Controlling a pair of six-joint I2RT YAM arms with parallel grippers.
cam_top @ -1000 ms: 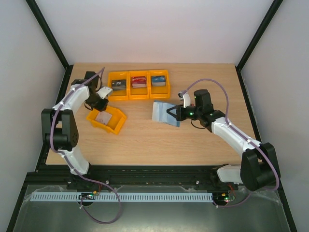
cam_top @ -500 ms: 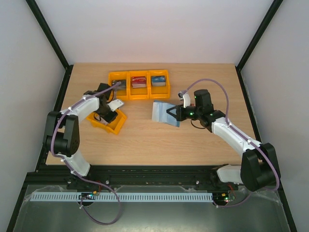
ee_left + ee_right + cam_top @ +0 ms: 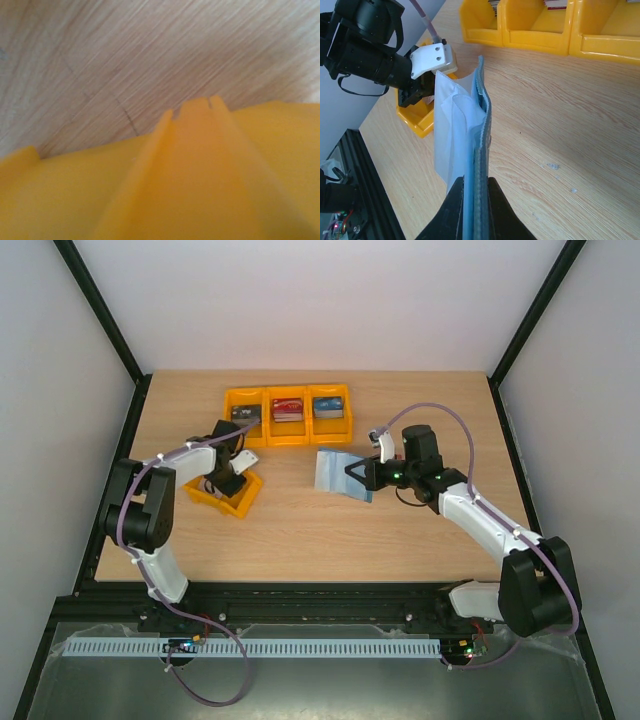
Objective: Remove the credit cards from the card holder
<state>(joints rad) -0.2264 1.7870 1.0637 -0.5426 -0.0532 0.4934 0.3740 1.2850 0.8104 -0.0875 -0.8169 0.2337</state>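
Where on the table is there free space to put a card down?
Free: the wide near strip of table in front of the loose orange bin and the card holder; also the far right corner beside the three-bin row. Also free: between that bin and the holder.

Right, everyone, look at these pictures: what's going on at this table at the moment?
Two robot arms are at work, one of them on a blue card holder. The right gripper is clamped on the card holder, holding it opened out with its pale pockets showing, near mid-table. The left gripper, closed, is down at the loose orange bin on the left; whether it holds a card cannot be seen. A row of three orange bins sits at the back.
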